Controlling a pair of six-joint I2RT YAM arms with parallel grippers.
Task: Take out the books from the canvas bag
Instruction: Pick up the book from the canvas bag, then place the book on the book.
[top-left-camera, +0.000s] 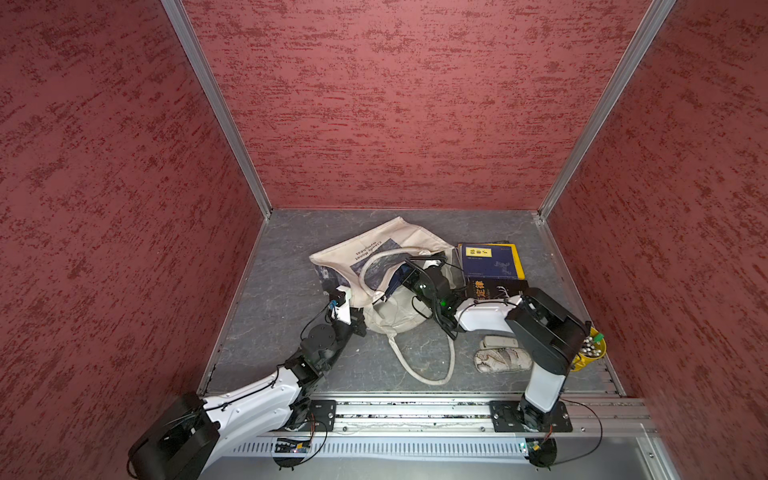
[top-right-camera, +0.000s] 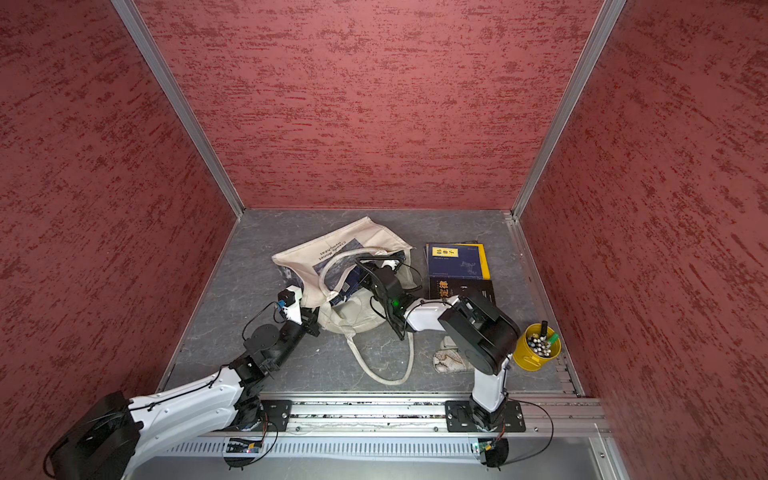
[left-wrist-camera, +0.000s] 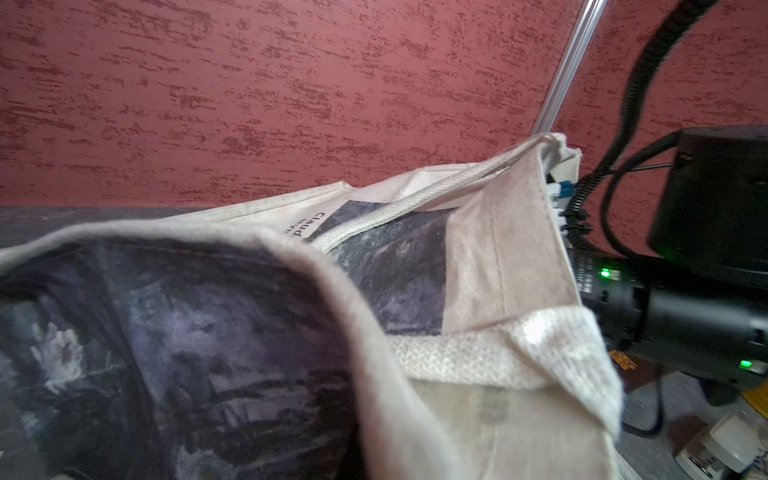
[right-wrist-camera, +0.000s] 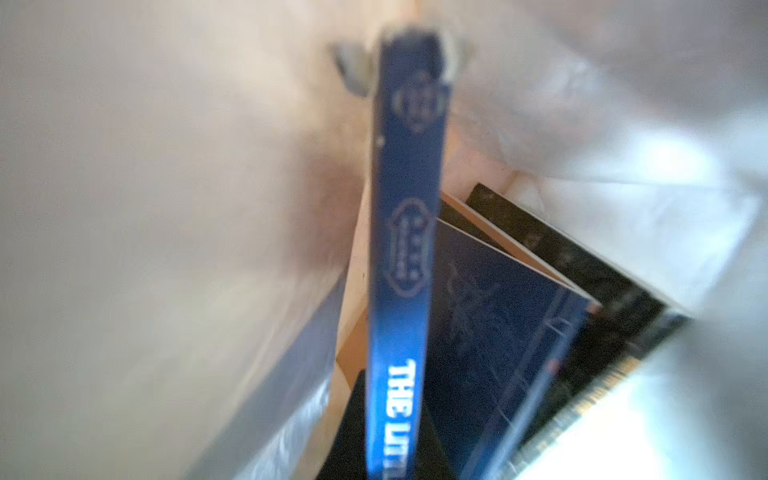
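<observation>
Reaching into the mouth of the bag (top-left-camera: 376, 249), your right pincer (right-wrist-camera: 407, 52) was closed tight on the top end of a blue book (right-wrist-camera: 409, 249). The spine stood between the two fingertips (right-wrist-camera: 347, 66). This book was mostly inside the bag, with cloth on both sides of it. Deeper in the bag, beside it, you could see a black book (right-wrist-camera: 582, 270). The view was blurred there, so I cannot tell how many more lay inside.

Your left pincer (top-left-camera: 360, 321) was at the left rim of the bag's mouth. It was fully closed and appeared to pinch the rim cloth, which stood raised from the table (top-left-camera: 291, 291). In the left wrist view the cloth hid the fingertips.

Just right of the bag, a dark blue book (top-left-camera: 490, 262) lay flat on a yellow book (top-left-camera: 516, 259). A black book with orange letters (top-left-camera: 486, 289) touched them and was partly under your right arm. One handle (top-left-camera: 432, 381) lay as a loop on the table in front of the bag's mouth. A white pouch (top-left-camera: 503, 355) lay near that loop, to the right of it. A yellow cup (top-right-camera: 536, 347) of pens stood further right of the bag.
</observation>
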